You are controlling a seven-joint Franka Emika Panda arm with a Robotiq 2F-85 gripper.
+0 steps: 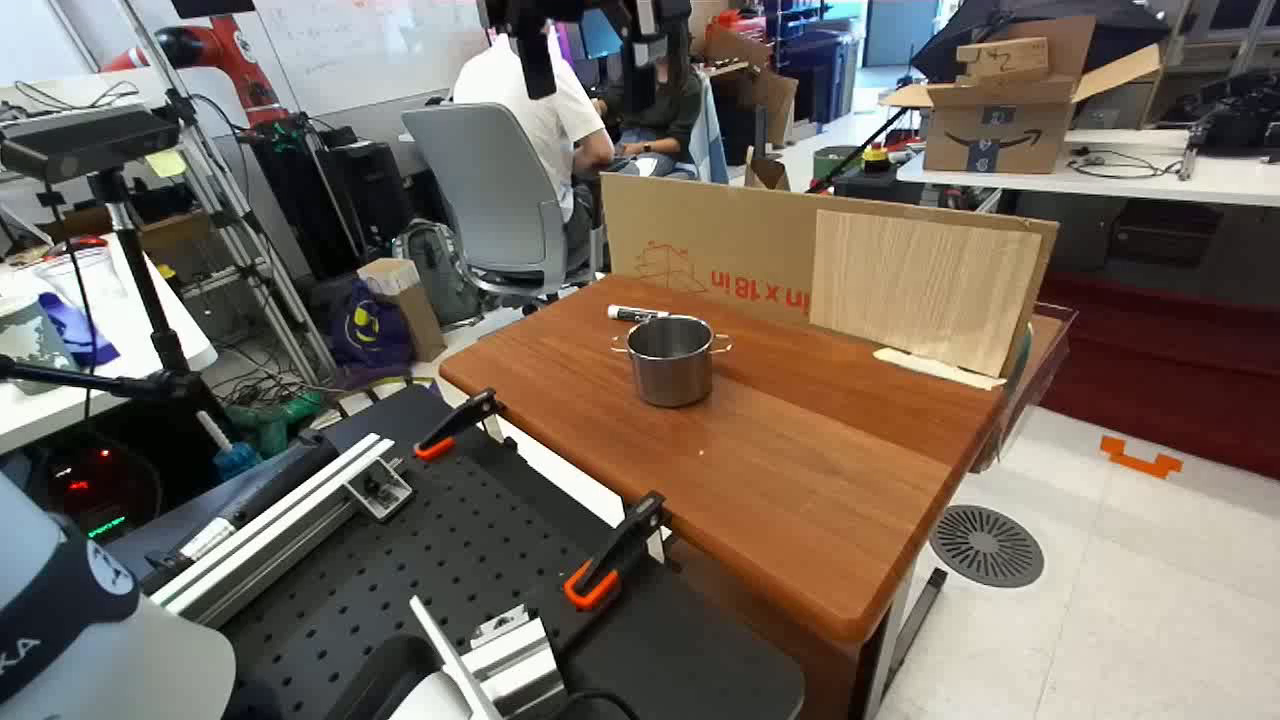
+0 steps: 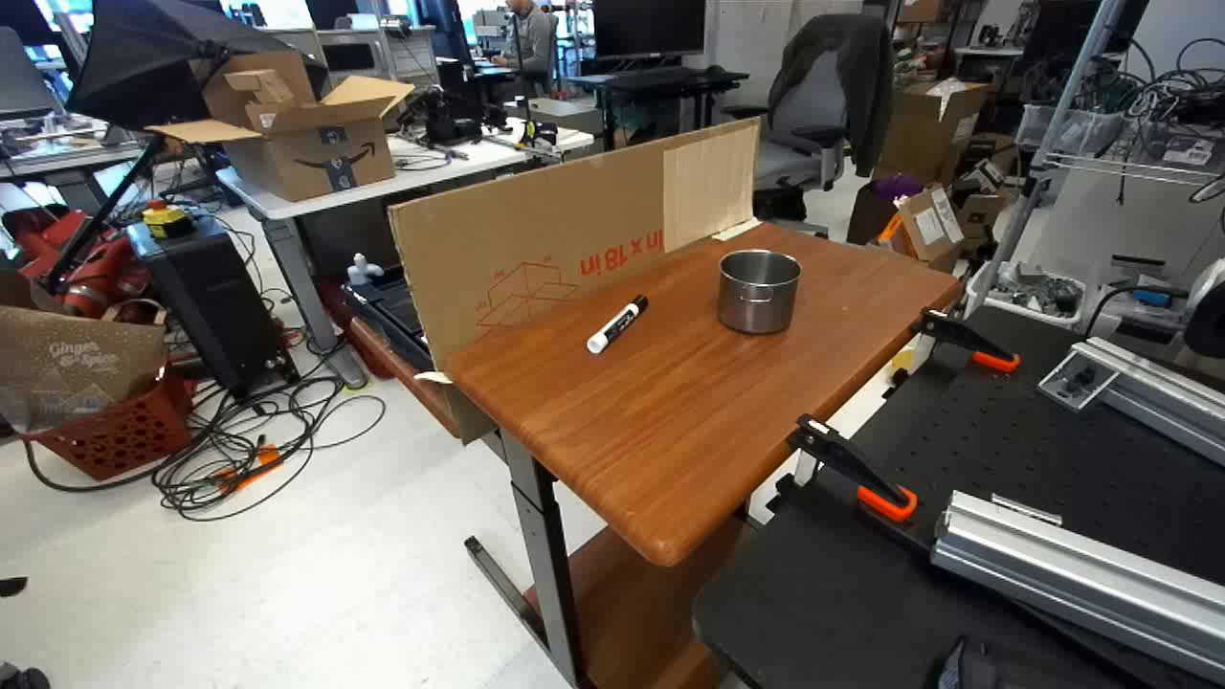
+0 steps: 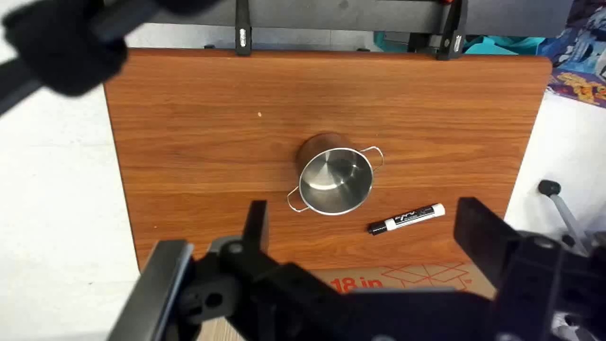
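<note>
Jaws: spread apart, nothing gripped; gripper is held well above bench.
Marker: laid flat, apart from pot, toward bench edge backed by cardboard.
Pot: stood upright near bench middle, wire handles pointed roughly at short edges.
Marker barrel: best straddled crosswise, mid-length, if jaws are lowered there.
Pot rim: should be cleared in any descent; pot could be shoved by a brushed handle.

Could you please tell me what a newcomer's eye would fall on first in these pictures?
Probably the shiny, round, two-handled metal pot, standing upright near the middle of the brown, wood-grained table. Near it lies a black-capped, white cylindrical marker, and above the table hangs an open, black two-fingered gripper.
</note>
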